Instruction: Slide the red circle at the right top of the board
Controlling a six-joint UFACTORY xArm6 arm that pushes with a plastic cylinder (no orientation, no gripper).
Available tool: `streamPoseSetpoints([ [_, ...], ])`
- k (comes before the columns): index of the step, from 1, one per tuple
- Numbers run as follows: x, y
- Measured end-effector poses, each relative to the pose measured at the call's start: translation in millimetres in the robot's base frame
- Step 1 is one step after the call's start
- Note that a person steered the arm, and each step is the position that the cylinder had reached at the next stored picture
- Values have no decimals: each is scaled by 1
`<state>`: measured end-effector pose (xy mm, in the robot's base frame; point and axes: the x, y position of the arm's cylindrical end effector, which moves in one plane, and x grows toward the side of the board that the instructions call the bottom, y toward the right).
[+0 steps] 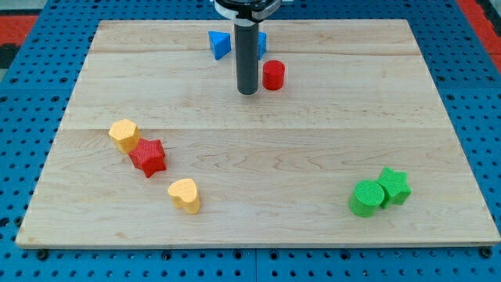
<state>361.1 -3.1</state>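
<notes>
The red circle is a short red cylinder standing on the wooden board near the top middle. My tip is the lower end of the dark rod, just to the left of the red circle and a little lower in the view, with a small gap between them. A blue triangle block lies above and left of the rod. Another blue block is mostly hidden behind the rod.
A yellow block touches a red star at the left. A yellow heart lies at the lower left. A green cylinder touches a green star at the lower right.
</notes>
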Motion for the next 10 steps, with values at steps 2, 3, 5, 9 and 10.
streamPoseSetpoints([
  [2, -49, 62],
  [3, -80, 85],
  [5, -102, 65],
  [9, -91, 95],
  [10, -106, 126],
])
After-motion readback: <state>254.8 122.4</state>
